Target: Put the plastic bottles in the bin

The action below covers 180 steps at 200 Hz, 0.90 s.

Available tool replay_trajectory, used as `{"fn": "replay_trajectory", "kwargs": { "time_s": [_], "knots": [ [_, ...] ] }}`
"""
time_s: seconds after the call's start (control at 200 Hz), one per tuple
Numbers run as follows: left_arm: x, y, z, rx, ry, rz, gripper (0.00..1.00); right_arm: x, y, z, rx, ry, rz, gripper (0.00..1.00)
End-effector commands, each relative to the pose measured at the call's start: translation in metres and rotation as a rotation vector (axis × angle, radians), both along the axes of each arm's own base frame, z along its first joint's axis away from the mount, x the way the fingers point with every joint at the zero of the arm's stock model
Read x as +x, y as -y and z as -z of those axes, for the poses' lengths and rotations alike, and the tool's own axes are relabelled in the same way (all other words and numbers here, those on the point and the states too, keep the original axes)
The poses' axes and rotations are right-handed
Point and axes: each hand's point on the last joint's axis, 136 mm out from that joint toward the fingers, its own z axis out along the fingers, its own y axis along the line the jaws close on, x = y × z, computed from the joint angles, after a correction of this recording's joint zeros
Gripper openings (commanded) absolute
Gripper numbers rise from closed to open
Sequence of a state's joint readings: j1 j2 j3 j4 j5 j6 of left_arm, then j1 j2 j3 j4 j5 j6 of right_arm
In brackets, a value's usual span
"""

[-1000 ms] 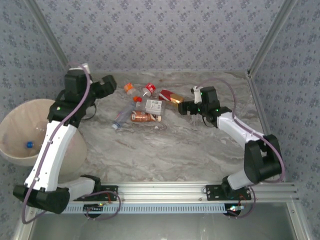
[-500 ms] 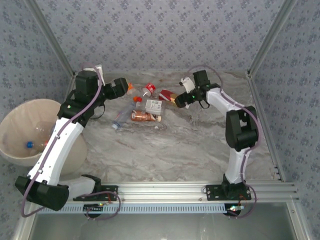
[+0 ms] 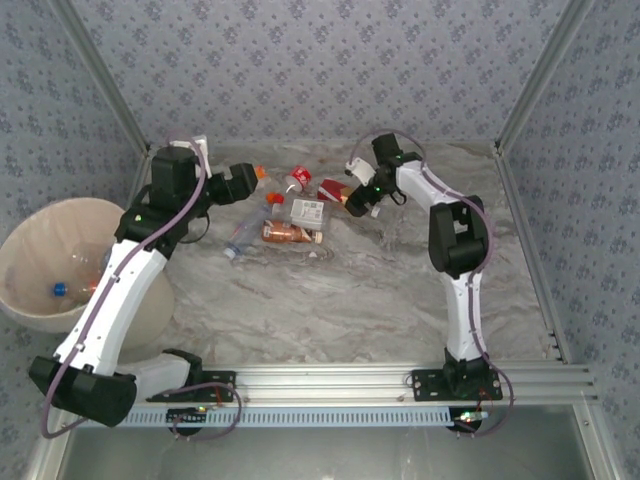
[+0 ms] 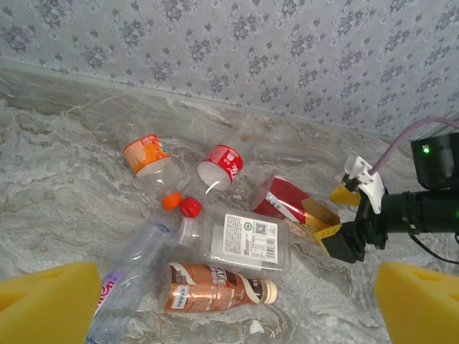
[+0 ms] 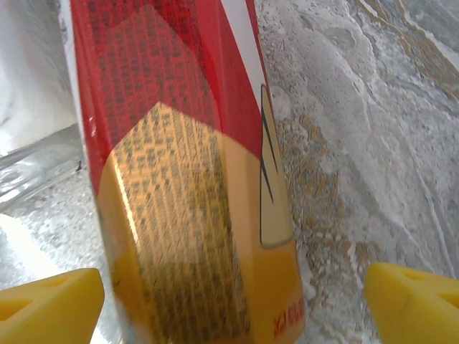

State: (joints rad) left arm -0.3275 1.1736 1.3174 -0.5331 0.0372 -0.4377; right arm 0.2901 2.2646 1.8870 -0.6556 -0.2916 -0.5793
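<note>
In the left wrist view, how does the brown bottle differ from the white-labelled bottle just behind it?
The brown bottle is covered by a brown wrap, while the white-labelled bottle is clear plastic. The brown bottle's cream cap points right in that view, and the white-labelled bottle's neck end points left. The white-labelled bottle also looks broader than the brown bottle. Both lie on their sides, side by side, on the marble table.
</note>
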Motion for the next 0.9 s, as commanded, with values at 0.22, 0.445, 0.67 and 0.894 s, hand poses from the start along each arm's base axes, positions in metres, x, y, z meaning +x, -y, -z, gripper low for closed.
{"fn": "replay_trajectory", "kwargs": {
  "time_s": [0.22, 0.445, 0.67, 0.894],
  "knots": [
    [0.002, 0.006, 0.004, -0.001, -0.002, 0.032, 0.98, -0.010, -0.021, 0.022, -0.053, -0.068, -0.149, 0.92],
    [0.001, 0.009, 0.009, -0.005, -0.019, 0.044, 0.98, -0.013, -0.016, 0.015, -0.062, -0.035, -0.099, 0.84],
    [0.002, 0.020, 0.013, -0.032, -0.041, 0.094, 0.98, -0.016, 0.006, 0.000, -0.066, 0.076, 0.045, 0.64],
    [0.004, 0.031, 0.019, -0.076, -0.040, 0.138, 0.98, -0.032, 0.034, -0.020, -0.046, 0.151, 0.288, 0.59]
  ]
}}
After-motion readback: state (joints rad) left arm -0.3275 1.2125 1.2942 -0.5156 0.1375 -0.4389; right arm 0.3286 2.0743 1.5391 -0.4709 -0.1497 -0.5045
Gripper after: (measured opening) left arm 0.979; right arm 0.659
